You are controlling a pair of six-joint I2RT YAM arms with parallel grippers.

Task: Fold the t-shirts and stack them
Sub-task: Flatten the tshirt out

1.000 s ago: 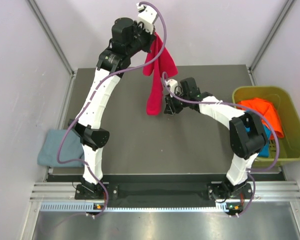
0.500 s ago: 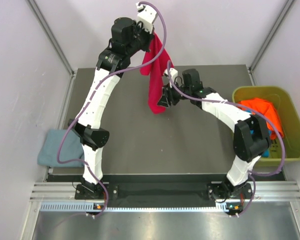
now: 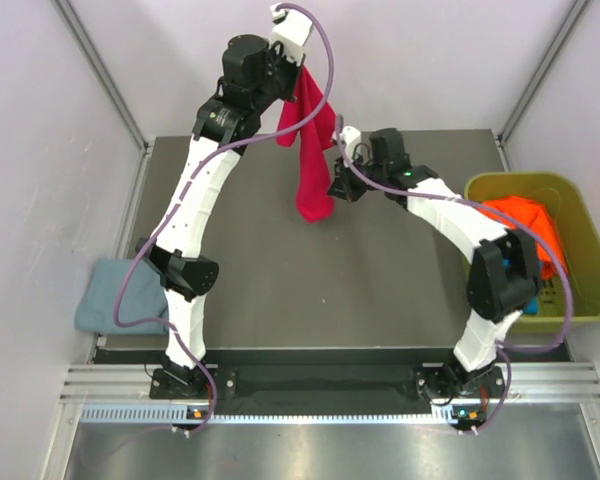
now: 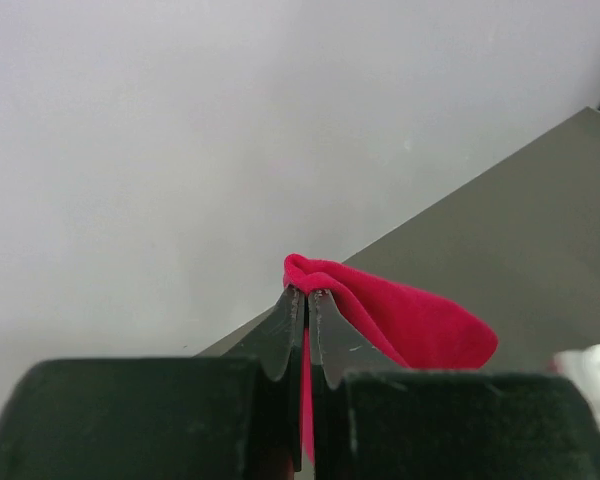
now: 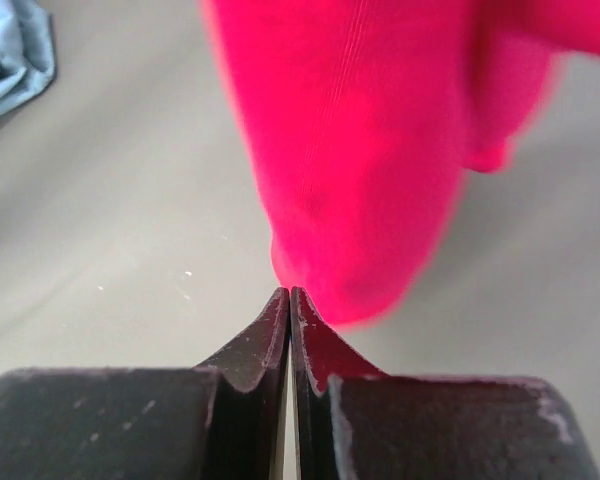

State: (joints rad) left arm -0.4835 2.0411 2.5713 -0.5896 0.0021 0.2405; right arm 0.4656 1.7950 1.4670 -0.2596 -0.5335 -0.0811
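My left gripper (image 3: 302,78) is raised high at the back and shut on a fold of the crimson red t-shirt (image 3: 312,150), which hangs down in a long bunch above the table. In the left wrist view the jaws (image 4: 302,292) pinch the red cloth (image 4: 410,325). My right gripper (image 3: 334,190) is shut just right of the shirt's hanging lower end. In the right wrist view its tips (image 5: 288,292) meet right at the bottom of the red cloth (image 5: 360,150), with no cloth seen between them.
A folded grey-blue t-shirt (image 3: 115,297) lies at the table's left edge; it also shows in the right wrist view (image 5: 15,50). The olive-green bin (image 3: 583,215) at the right holds the orange t-shirt (image 3: 525,222) and the turquoise one (image 3: 533,288). The dark table (image 3: 280,290) fills the middle.
My right gripper has moved back and up along the hanging red shirt. The shirt's lower end has swung slightly right and risen a little. The left arm holds still.
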